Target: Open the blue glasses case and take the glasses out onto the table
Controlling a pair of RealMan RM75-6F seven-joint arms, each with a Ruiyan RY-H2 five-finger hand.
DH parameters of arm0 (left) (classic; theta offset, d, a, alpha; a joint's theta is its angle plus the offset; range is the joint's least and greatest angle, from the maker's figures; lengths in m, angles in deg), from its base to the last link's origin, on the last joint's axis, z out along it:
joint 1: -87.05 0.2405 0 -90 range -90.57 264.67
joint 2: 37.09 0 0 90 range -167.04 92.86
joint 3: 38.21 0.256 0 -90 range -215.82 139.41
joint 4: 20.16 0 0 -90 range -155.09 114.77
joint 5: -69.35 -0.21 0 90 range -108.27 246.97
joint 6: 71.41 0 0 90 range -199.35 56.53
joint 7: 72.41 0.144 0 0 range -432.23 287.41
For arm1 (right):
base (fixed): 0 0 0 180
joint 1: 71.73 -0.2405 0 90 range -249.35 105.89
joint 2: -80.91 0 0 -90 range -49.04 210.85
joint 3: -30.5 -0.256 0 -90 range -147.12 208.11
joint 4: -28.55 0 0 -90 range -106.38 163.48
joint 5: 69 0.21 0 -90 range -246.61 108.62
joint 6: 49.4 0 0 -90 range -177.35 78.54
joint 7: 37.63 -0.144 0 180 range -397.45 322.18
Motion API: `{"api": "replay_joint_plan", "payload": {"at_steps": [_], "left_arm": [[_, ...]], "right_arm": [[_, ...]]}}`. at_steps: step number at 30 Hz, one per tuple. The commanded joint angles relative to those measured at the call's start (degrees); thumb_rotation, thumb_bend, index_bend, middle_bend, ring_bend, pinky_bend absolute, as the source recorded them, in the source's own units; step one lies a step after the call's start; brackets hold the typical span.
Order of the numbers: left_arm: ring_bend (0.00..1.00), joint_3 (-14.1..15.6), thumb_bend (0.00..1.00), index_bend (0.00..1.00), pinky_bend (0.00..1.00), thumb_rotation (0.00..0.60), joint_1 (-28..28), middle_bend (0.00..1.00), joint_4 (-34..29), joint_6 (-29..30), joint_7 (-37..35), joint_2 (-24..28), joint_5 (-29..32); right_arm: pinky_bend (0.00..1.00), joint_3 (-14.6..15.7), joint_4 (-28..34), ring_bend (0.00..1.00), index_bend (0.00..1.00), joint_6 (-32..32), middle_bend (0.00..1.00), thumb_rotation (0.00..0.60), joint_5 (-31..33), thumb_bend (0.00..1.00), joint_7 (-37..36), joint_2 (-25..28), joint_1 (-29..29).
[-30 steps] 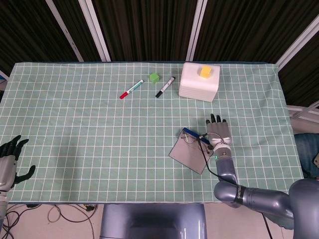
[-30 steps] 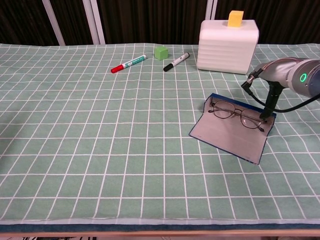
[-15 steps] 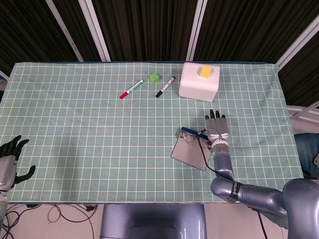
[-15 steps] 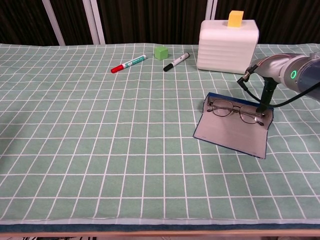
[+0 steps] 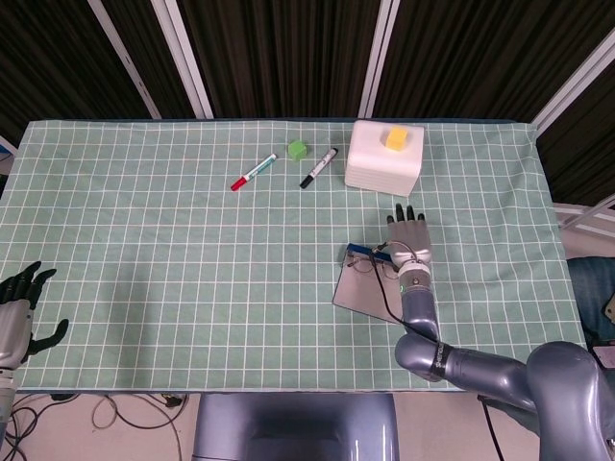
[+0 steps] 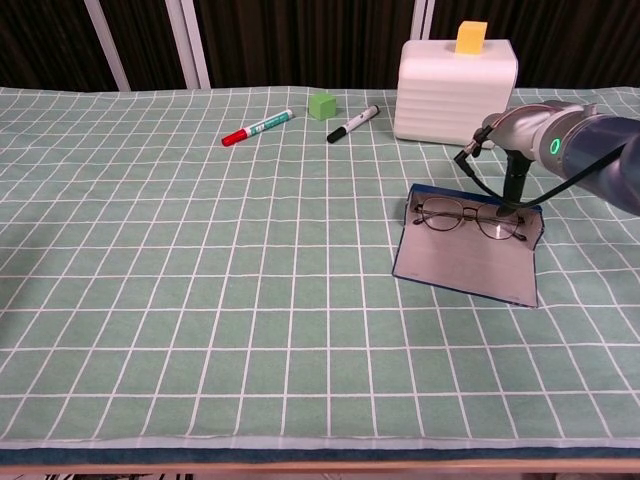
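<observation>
The blue glasses case (image 6: 465,268) lies open and flat on the green checked cloth, grey lining up, right of centre. The thin-framed glasses (image 6: 470,219) lie along its far edge, inside the blue rim. My right hand (image 5: 407,240) hangs over the right end of the case (image 5: 368,291), fingers stretched out. In the chest view one dark finger (image 6: 514,185) points straight down and touches the glasses' right lens; I see no grip around the frame. My left hand (image 5: 17,309) rests open off the table's near left corner, far from the case.
A white box (image 6: 455,88) with a yellow block (image 6: 472,36) on top stands just behind the case. Further left at the back lie a black marker (image 6: 352,123), a green cube (image 6: 321,104) and a red marker (image 6: 256,128).
My right hand has moved left and toward the far side. The open case with the glasses has turned and slid with it, now lying squarer to the table edge. The left hand stayed still.
</observation>
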Motion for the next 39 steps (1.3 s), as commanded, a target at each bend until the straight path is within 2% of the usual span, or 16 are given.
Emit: {"api": "replay_joint_plan", "payload": {"at_steps": [1,28,34,39], "left_arm": [[0.00,0.02,0.31,0.13,0.00,0.600,0.00,0.00,0.00,-0.02,-0.04,0.02,-0.05],[0.00,-0.09,0.31,0.13,0.00,0.600,-0.15,0.00,-0.19,-0.29,0.14,0.11,0.62],[0.00,-0.08,0.31,0.13,0.00,0.600,-0.22,0.00,-0.24,-0.47,0.33,0.11,0.88],[0.00,-0.10,0.31,0.13,0.00,0.600,-0.21,0.00,-0.49,-0.47,0.46,0.17,1.11]], "right_arm": [[0.19,-0.77,-1.37,0.00,0.19,-0.25,0.02,0.600,-0.31,0.23,-0.14,-1.17,-0.55],[0.19,-4.51,-7.95,0.00,0.20,-1.58,0.02,0.600,-1.52,0.23,1.76,-6.33,-2.95],[0.19,-6.06,-4.35,0.00,0.21,-0.36,0.02,0.600,-2.26,0.23,0.84,-4.52,-2.58],[0.19,-7.45,3.28,0.00,0.22,-0.19,0.02,0.600,0.52,0.23,1.26,-0.07,-1.39]]}}
